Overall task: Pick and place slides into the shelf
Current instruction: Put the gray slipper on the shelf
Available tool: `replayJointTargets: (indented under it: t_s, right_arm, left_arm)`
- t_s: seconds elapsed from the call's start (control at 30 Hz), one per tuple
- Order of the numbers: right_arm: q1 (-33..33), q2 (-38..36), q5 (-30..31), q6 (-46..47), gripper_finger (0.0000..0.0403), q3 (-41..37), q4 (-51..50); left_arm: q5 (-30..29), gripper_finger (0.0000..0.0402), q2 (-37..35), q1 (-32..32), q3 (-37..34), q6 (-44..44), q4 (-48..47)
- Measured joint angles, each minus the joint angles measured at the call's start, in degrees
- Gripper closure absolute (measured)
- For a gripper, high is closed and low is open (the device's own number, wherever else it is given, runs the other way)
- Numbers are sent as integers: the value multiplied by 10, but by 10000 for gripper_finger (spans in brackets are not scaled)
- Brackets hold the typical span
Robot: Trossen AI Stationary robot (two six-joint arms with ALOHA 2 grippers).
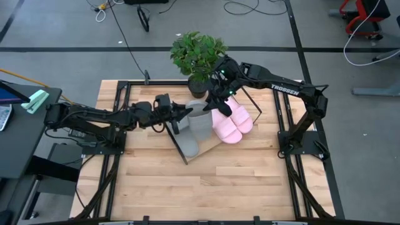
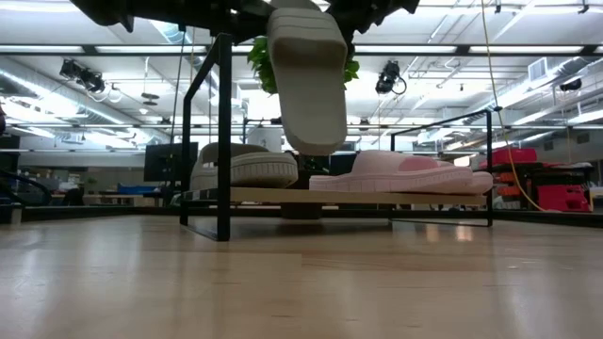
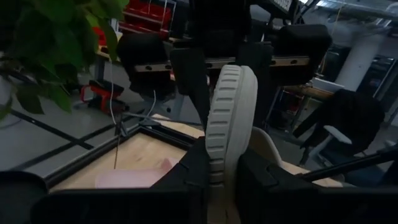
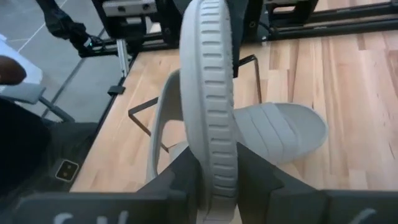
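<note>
So the desk point(image 1: 237, 187) is mostly bare wood, and the shelf point(image 1: 190, 155) sits near the back of it on its black wire frame, just in front of a potted plant point(image 1: 198, 53). The board is level, which is probably why the sandals already there lie flat with their soles down: the pink pair point(image 1: 230, 123) side by side at the right end and one grey slide point(image 1: 189, 142) toward the left. That leaves one slot between them, and I'd guess that's where the last one is headed.

That last grey slide point(image 2: 307, 80) is up in the air above the shelf, hanging on edge with the sole vertical, right over the gap. Both arms reach in toward the middle and meet at it. The left arm stretches nearly flat across the desk from the left side, and the left hand point(image 3: 222, 171) is clenched on the rim of the sole. The right arm comes over from the back right corner with its elbow bent, and the right hand point(image 4: 214, 180) straddles the opposite edge of the same sole, fingers right against it. Can't tell if it's truly gripping or loosening off, looks like a handover to me.
</note>
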Motion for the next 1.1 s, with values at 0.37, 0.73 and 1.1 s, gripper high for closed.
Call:
replayJointTargets:
  t_s: [0.37, 0.73, 1.1]
  right_arm:
    - [12, 0, 17, -29, 282, 0, -14]
    - [12, -20, 32, -28, 225, 1, -16]
    - [13, -39, 80, -43, 194, 1, -18]
  left_arm:
    - [-5, 352, 1, -14, 0, -16, -6]
    - [-29, 353, 1, -14, 0, -18, -6]
    - [-38, 354, 1, -14, 0, -70, -13]
